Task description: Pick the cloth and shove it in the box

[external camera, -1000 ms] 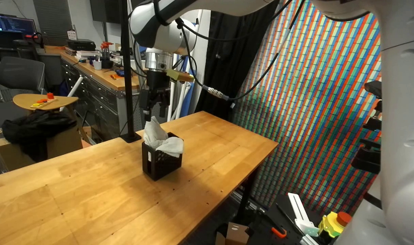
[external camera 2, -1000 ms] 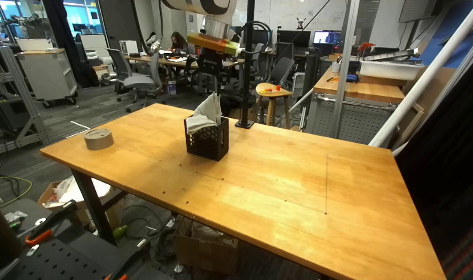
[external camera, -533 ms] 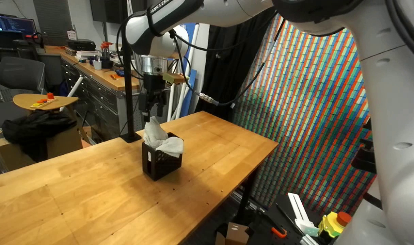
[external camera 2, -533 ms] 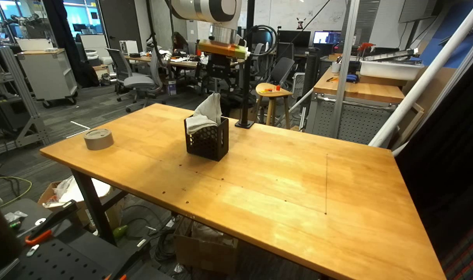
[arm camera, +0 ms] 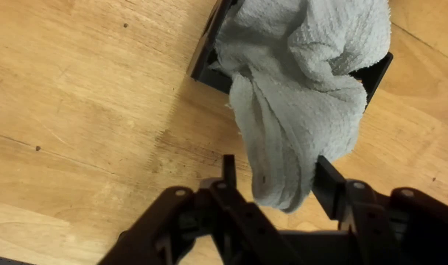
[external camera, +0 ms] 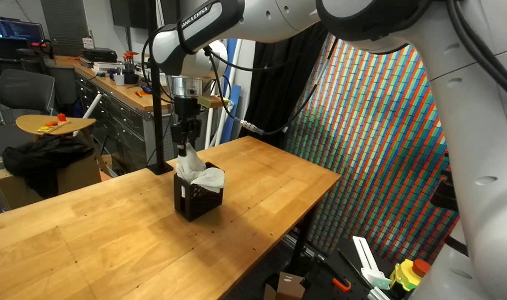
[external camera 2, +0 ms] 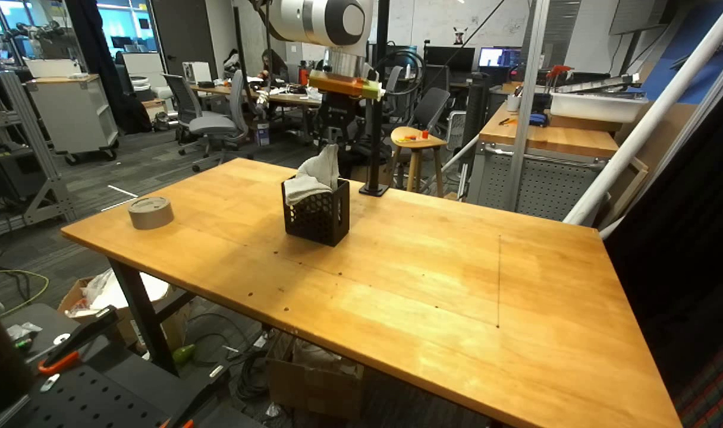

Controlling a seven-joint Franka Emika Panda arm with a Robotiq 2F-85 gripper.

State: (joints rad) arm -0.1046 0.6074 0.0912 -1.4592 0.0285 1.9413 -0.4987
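A pale grey-white cloth [external camera: 209, 179] sits bunched in a black perforated box [external camera: 199, 202] on the wooden table. One corner of the cloth stands up above the rim; the cloth [external camera 2: 318, 172] and box [external camera 2: 317, 223] also show in an exterior view. My gripper [external camera: 188, 146] points down over that corner. In the wrist view my gripper [arm camera: 275, 163] is open, with the cloth's folded end [arm camera: 279, 176] between its fingers. The right finger [arm camera: 329, 187] overlaps the cloth's edge; I cannot tell if it touches. A gap shows between the left finger [arm camera: 229, 171] and the cloth.
A black upright pole [external camera: 155, 104] stands at the table's edge, close to the box and the gripper. A roll of tape [external camera 2: 151, 213] lies on the table [external camera 2: 456, 267] near one end.
The arm has shifted sideways and come down, bringing the fingers from above the cloth's raised corner to around its tip. The cloth and box look nearly the same.
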